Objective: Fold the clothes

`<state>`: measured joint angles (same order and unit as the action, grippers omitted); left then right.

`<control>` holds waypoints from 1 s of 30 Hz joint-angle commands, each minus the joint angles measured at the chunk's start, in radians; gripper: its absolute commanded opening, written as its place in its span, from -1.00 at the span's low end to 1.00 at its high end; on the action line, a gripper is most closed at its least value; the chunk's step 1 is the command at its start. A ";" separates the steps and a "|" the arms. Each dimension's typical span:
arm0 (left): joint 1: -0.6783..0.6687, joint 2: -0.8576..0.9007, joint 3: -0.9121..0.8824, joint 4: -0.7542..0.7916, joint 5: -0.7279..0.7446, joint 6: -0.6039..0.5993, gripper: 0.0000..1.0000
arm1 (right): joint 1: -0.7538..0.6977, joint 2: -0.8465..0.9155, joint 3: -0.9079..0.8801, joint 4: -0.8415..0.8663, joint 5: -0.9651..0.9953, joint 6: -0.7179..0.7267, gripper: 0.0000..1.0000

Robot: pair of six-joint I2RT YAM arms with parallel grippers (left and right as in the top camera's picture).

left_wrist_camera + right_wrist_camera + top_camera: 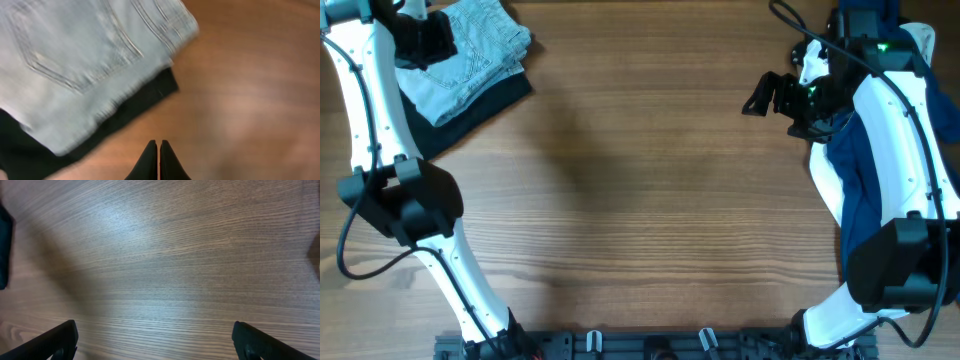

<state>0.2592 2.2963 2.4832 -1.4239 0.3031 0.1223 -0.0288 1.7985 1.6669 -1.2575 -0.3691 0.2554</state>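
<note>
Jeans (470,55) lie on wooden table (640,180); left gripper (158,146) closed, right gripper (155,332) agape, both empty.

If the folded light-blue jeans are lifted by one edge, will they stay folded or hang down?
The jeans would probably droop and unfold, since they are soft folded layers. The denim looks thick, so likely rather heavy for cloth. If pushed, they may drag the black garment lying under them.

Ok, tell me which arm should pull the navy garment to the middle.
Right, probably. The right pincer is open over the bare table, and the navy garment lies beside that arm. The left pincer is shut, across the table by the folded jeans.
</note>
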 commanded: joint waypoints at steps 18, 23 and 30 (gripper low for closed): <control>-0.087 0.399 -0.012 -0.163 -0.047 -0.005 -0.92 | 0.003 -0.024 0.015 0.019 0.011 -0.027 0.99; -0.086 0.433 -0.012 -0.050 -0.079 -0.060 -0.92 | 0.003 -0.024 0.015 0.019 0.011 -0.027 1.00; -0.069 0.433 -0.012 0.231 -0.099 -0.249 -0.92 | 0.003 -0.024 0.015 0.014 0.010 -0.026 0.99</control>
<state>0.1749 2.6873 2.4821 -1.2865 0.2604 0.0059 -0.0288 1.7985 1.6669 -1.2411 -0.3653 0.2432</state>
